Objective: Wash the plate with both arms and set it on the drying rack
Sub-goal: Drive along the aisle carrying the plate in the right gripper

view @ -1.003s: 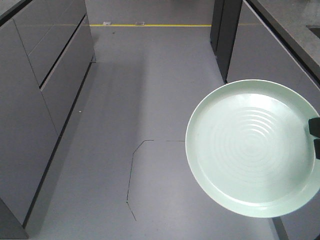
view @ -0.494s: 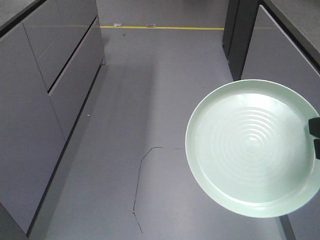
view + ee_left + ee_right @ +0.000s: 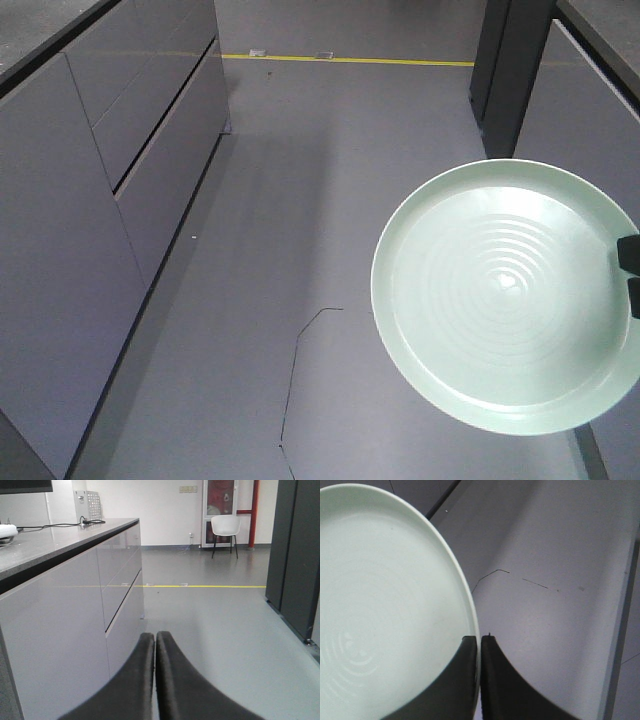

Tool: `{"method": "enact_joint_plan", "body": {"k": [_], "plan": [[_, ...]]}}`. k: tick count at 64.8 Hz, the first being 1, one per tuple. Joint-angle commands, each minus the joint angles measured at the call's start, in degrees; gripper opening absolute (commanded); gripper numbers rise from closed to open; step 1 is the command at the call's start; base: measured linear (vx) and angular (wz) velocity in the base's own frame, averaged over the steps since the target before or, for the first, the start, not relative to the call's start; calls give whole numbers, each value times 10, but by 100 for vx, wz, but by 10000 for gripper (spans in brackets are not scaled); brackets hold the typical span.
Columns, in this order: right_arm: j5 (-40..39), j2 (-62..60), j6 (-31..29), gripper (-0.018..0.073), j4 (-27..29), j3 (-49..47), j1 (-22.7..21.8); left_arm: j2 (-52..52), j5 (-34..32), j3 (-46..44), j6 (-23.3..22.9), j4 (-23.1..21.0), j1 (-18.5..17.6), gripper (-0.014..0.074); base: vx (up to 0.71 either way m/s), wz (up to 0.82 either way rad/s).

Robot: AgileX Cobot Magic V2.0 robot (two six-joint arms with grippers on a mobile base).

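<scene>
The plate (image 3: 505, 297) is hanging in the air at about 4 o'clock in the front view, well above the floor (image 3: 300, 230). It is round and pale mint green, its smooth glazed face is carrying faint concentric rings, and a low raised rim is running around it. The right gripper (image 3: 480, 639) is pinching that rim at the plate's 3 o'clock edge. Its two tapered matte-black fingers (image 3: 500, 685) are closing on either side of the thin edge, one over the face and one under it.

The left gripper (image 3: 155, 635) is holding nothing, with its black tips pressing flat against each other and only a hairline seam showing between them.

The floor is looking like smooth, slightly glossy grey, and a thin dark angular mark (image 3: 295, 370) is crossing it at 6 o'clock, just beside the plate's 9 o'clock edge. A yellow line (image 3: 350, 61) is running across the floor at 12 o'clock. A run of flat grey drawer fronts (image 3: 90, 200) is lining the aisle at 9 o'clock, under a dark speckled countertop (image 3: 50, 537) where a black cable (image 3: 55, 526) is lying. A tall dark unit (image 3: 505, 70) is standing at 1 o'clock, and a white chair (image 3: 225, 527) is sitting far down the room near a door. The plate is hiding the lower part of the aisle's right side.
</scene>
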Motion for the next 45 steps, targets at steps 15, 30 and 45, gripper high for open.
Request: {"method": "enact_joint_plan", "body": {"k": [15,30,45], "plan": [[-36,-3,0,-6,7,-16,-3,-9,-39,12,-2,-5,-4,-6,12,13],[-36,-3,0,-6,7,-16,-3,-9,-39,12,-2,-5,-4,-6,12,11],[-36,-3,0,-6,7,-16,-3,-9,-39,12,-2,-5,-4,-6,13,8]]}}
